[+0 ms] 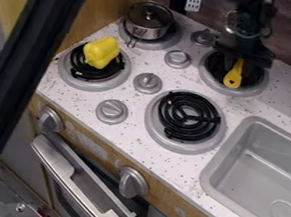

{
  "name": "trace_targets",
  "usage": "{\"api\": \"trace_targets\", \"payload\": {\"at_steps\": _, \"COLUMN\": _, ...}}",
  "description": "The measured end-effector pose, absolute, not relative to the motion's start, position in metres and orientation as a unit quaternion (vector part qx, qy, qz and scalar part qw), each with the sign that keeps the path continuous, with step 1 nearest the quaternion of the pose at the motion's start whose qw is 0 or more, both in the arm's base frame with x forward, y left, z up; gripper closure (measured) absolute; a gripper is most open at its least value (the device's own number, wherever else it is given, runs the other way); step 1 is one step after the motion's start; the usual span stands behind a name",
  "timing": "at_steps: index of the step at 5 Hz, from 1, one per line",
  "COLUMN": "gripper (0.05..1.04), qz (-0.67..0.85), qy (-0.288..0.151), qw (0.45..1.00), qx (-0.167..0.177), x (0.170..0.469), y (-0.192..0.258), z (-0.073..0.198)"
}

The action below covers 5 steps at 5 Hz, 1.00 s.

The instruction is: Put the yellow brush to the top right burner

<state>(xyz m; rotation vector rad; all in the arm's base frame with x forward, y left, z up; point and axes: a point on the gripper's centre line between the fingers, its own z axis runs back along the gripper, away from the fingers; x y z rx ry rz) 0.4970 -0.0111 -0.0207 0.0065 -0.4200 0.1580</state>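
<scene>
The black gripper (244, 54) hangs down over the top right burner (257, 88), at the upper right of the camera view. Directly below it is the yellow brush (234, 76), its handle with a small hole pointing toward the camera over the burner's dark coil. The brush's far end is hidden beneath the gripper. I cannot tell whether the gripper holds the brush or whether the brush rests on the coil.
A metal pot with a lid (149, 21) stands on the top left burner. A yellow pepper (102, 52) lies on the lower left burner. The lower right burner (188, 116) has a bare coil. Knobs stand between the burners, and a grey sink (269, 172) is at the right.
</scene>
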Motion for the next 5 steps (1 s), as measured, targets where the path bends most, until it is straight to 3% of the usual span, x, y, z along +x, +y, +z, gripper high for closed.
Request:
{"api": "trace_targets", "payload": {"at_steps": 1, "gripper": 0.747, "qz": 0.075, "qy": -0.231, "qw": 0.97, "qx": 0.01, "x": 0.509, "y": -0.004, "z": -0.039}}
{"api": "trace_targets", "payload": {"at_steps": 2, "gripper": 0.748, "qz": 0.075, "qy": -0.25, "qw": 0.965, "qx": 0.009, "x": 0.524, "y": -0.004, "z": -0.039}}
{"api": "trace_targets", "payload": {"at_steps": 3, "gripper": 0.687, "qz": 0.071, "qy": -0.265, "qw": 0.962, "qx": 0.011, "x": 0.531, "y": -0.004, "z": -0.037}}
{"api": "trace_targets", "payload": {"at_steps": 4, "gripper": 0.376, "qz": 0.068, "qy": -0.259, "qw": 0.963, "qx": 0.016, "x": 0.525, "y": 0.0, "z": -0.042}}
{"api": "trace_targets", "payload": {"at_steps": 5, "gripper": 0.133, "qz": 0.074, "qy": -0.247, "qw": 0.966, "qx": 0.035, "x": 0.496, "y": 0.012, "z": -0.037}}
